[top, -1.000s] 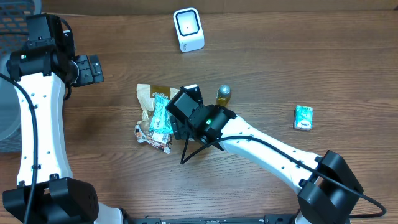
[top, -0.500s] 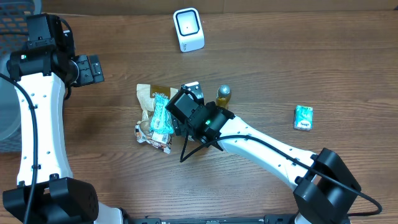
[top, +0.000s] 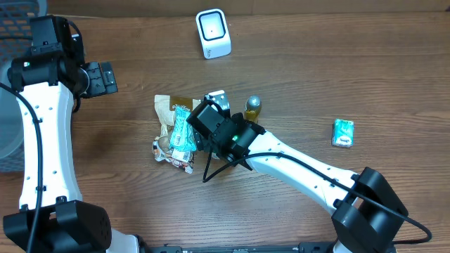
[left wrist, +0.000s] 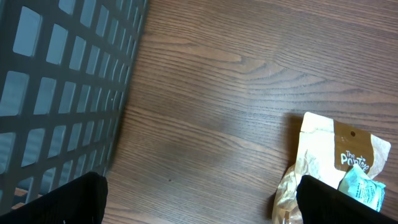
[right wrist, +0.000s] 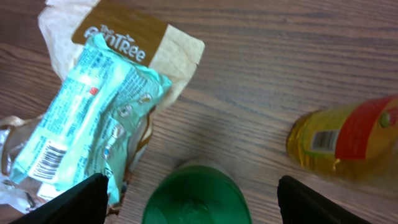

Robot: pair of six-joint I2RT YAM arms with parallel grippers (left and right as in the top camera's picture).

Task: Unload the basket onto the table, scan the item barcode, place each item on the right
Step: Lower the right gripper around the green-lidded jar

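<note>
On my feed the wooden desk point(top: 351, 56) fills the view, with a dark mesh basket point(left wrist: 56, 93) at its left edge. My left arm point(top: 42, 133) runs along that left side, and the left gripper point(left wrist: 202, 196) hangs over bare wood beside the basket, fingers spread wide with nothing between them. The right arm point(top: 302, 172) reaches in from the near right corner to the middle of the desk, where the right gripper point(right wrist: 193, 194) also stands spread, a green round top point(right wrist: 193, 180) sitting between its fingers without either one visibly touching it. Just left of it lies a tan pouch point(right wrist: 124, 31), and on that a teal snack packet point(right wrist: 93, 99) with its barcode facing up, a crinkled silver wrapper point(top: 165, 153) below them. The white scanner point(top: 213, 33) stands at the far edge. A yellow bottle point(right wrist: 348, 140) with a red label stands just right of the gripper, and a small teal packet point(top: 343, 133) lies well apart toward the right edge.
</note>
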